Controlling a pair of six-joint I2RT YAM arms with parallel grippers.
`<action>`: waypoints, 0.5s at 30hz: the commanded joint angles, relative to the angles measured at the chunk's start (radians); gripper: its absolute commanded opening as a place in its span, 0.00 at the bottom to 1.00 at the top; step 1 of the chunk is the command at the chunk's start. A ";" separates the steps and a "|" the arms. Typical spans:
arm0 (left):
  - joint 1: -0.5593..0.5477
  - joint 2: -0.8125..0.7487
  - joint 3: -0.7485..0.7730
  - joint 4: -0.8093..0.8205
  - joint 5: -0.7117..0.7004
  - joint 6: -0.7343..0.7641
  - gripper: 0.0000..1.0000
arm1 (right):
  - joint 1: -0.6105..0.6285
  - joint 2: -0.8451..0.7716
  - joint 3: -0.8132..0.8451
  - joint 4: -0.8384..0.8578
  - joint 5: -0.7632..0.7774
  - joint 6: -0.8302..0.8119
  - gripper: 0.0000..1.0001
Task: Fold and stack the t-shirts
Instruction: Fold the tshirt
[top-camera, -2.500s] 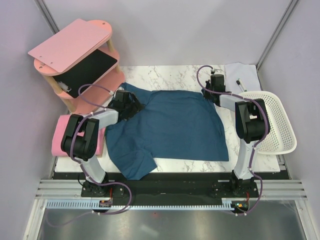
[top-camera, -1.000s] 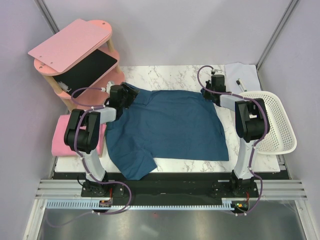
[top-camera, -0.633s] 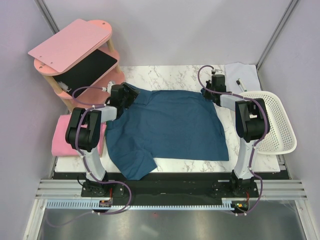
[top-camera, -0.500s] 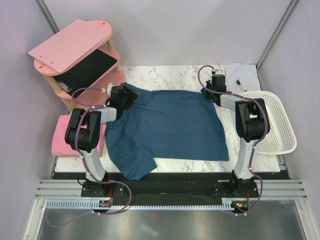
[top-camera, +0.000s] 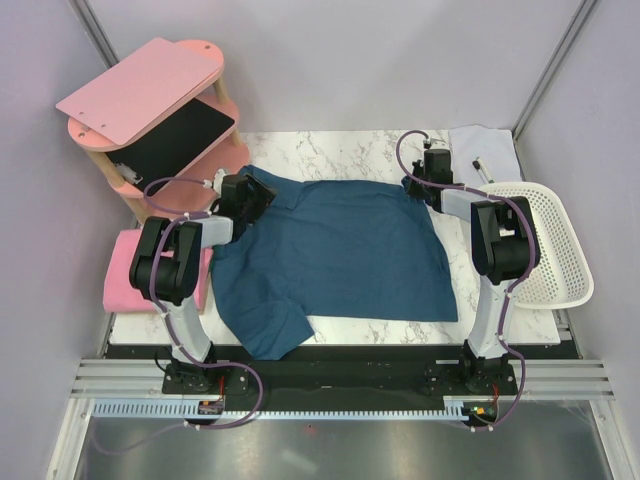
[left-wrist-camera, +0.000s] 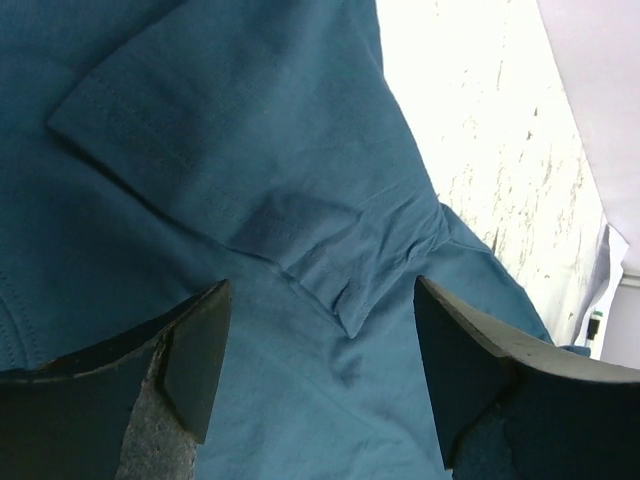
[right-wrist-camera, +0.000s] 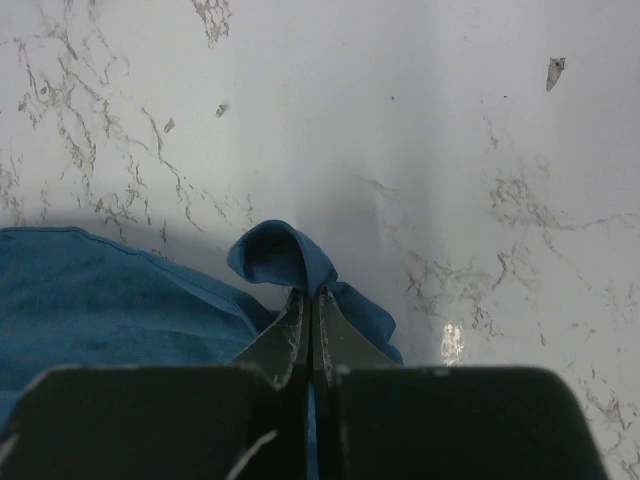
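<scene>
A dark teal-blue t-shirt (top-camera: 340, 250) lies spread over the marble table, one sleeve reaching toward the near edge. My left gripper (top-camera: 250, 194) hovers over its far-left corner, jaws open, with only cloth (left-wrist-camera: 300, 200) below them. My right gripper (top-camera: 418, 186) is shut on the shirt's far-right corner; a small loop of teal cloth (right-wrist-camera: 280, 255) bulges from its tips (right-wrist-camera: 308, 300). A folded pink t-shirt (top-camera: 125, 270) lies at the table's left edge beside the left arm.
A pink wooden shelf (top-camera: 150, 110) holding a black tablet stands at the far left. A white mesh basket (top-camera: 555, 240) sits at the right edge. A small white cloth with a pen (top-camera: 485, 150) lies at the far right corner.
The left gripper has moved from the shirt's left shoulder toward the far-left corner and stands open there. The right arm has stayed put, still pinching its corner.
</scene>
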 joint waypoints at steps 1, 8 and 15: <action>0.003 0.028 0.059 0.023 -0.022 0.041 0.79 | -0.003 0.012 0.039 0.034 -0.014 0.013 0.00; 0.004 0.088 0.124 0.012 0.004 0.049 0.71 | -0.001 0.014 0.042 0.032 -0.016 0.013 0.00; 0.003 0.117 0.147 0.009 0.018 0.055 0.54 | -0.008 0.015 0.045 0.034 -0.019 0.015 0.00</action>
